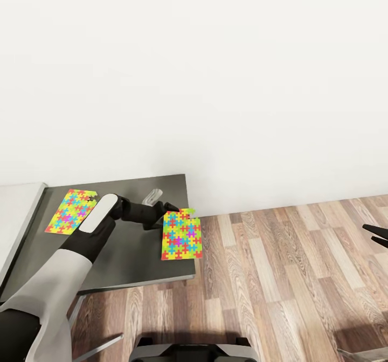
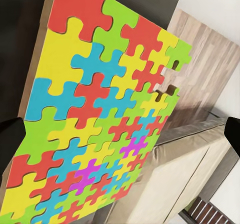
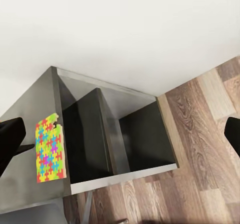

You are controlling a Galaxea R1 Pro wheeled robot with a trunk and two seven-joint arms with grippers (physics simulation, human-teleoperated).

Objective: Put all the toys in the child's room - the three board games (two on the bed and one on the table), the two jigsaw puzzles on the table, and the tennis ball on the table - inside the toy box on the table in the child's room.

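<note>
Two jigsaw puzzles [image 1: 71, 211] (one [image 1: 181, 234] clamped in left pincer [image 1: 173, 210]); right pincer [image 3: 120, 134] apart.

Nothing to read anywhere here: no lettering, no labels, no brand marks, no numbers, no signs. The two jigsaw puzzles, one lying on the desk [image 1: 134, 265] at about nine o'clock of the head view [image 1: 71, 211] and the other held up over the desk's edge toward the centre [image 1: 181, 237], carry only plain interlocking pieces in yellow, green, blue, red and pink, with no print on any of them, and the close left wrist view confirms that. The grey desk top is bare of markings, the white wall [image 1: 215, 81] is blank, and the wood-plank floor [image 1: 280, 286] shows grain alone.
</note>
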